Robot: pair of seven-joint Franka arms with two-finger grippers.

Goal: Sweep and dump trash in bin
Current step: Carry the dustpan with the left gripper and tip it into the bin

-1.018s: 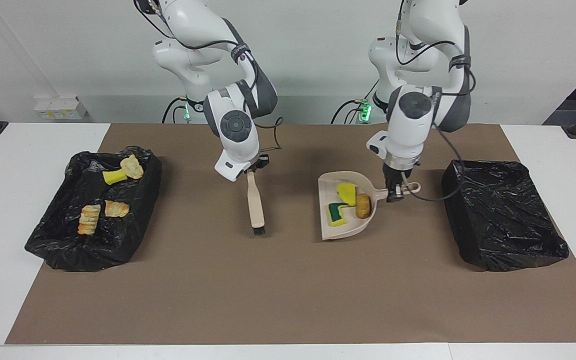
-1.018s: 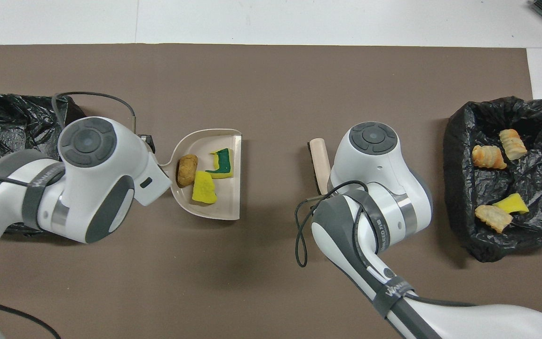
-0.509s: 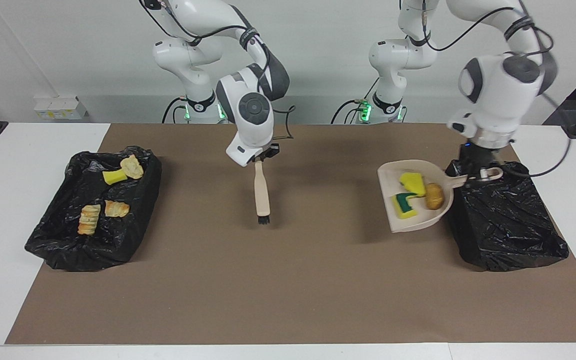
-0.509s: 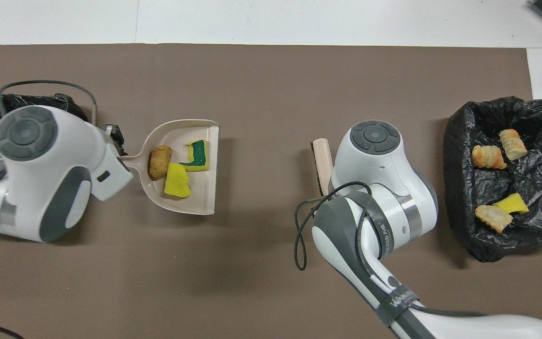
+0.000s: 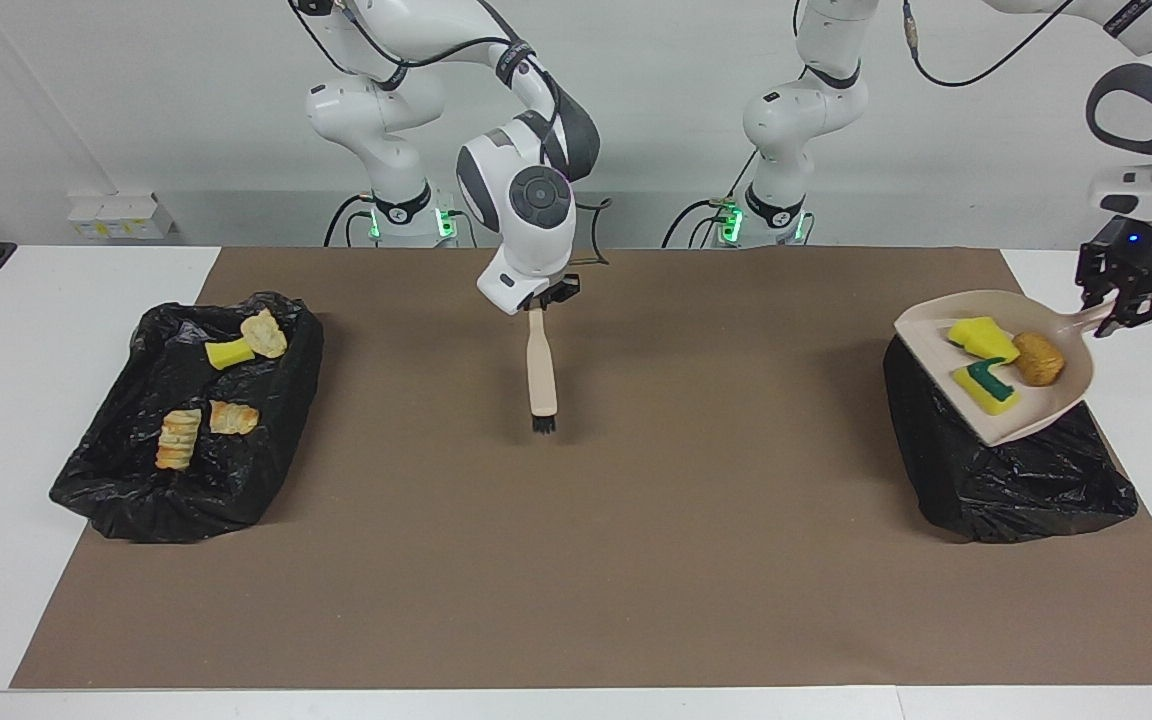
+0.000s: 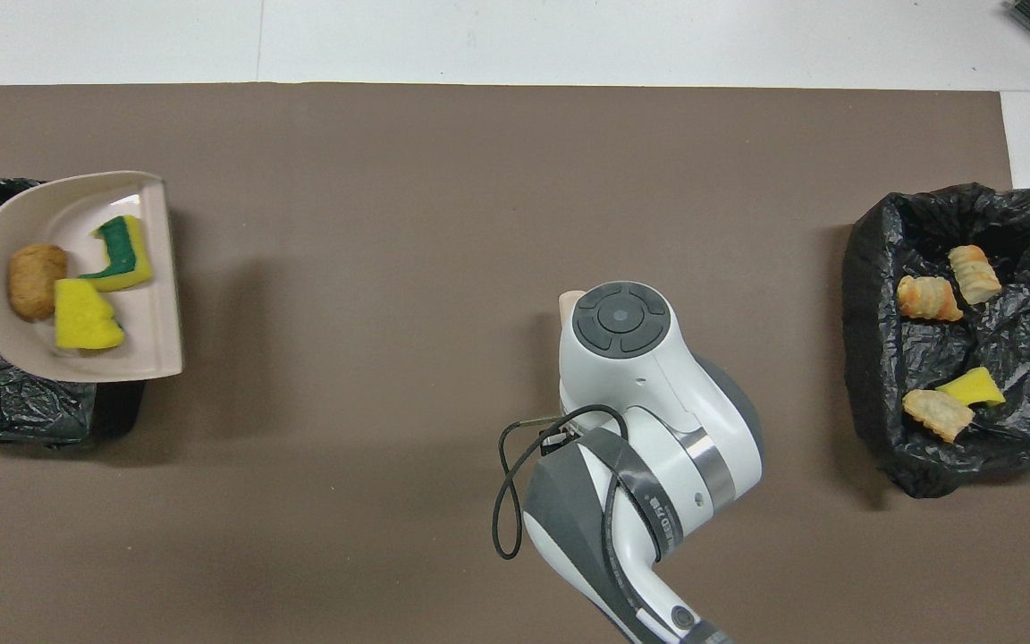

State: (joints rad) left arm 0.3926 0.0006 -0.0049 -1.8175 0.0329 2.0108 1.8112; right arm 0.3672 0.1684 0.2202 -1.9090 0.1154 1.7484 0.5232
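My left gripper (image 5: 1126, 298) is shut on the handle of the beige dustpan (image 5: 1031, 405), held tilted in the air over the black-lined bin (image 5: 1026, 485) at the left arm's end. Three pieces of trash lie in the pan: a yellow sponge (image 5: 981, 337), a yellow-green sponge (image 5: 986, 385) and a brown chunk (image 5: 1036, 358). From overhead the dustpan (image 6: 59, 201) covers part of that bin (image 6: 5, 402). My right gripper (image 5: 544, 298) is shut on the beige brush (image 5: 540, 370), which hangs bristles down over the middle of the mat.
A second black-lined bin (image 5: 106, 480) at the right arm's end holds several scraps, a yellow sponge (image 6: 971, 386) among bread-like chunks. The brown mat (image 5: 636, 560) covers most of the white table. From overhead my right arm (image 6: 622, 358) hides nearly all of the brush.
The left arm lifted the loaded dustpan from the mat's middle and carried it over the bin at its end. The right gripper raised the brush and shifted it slightly toward the left arm's end.
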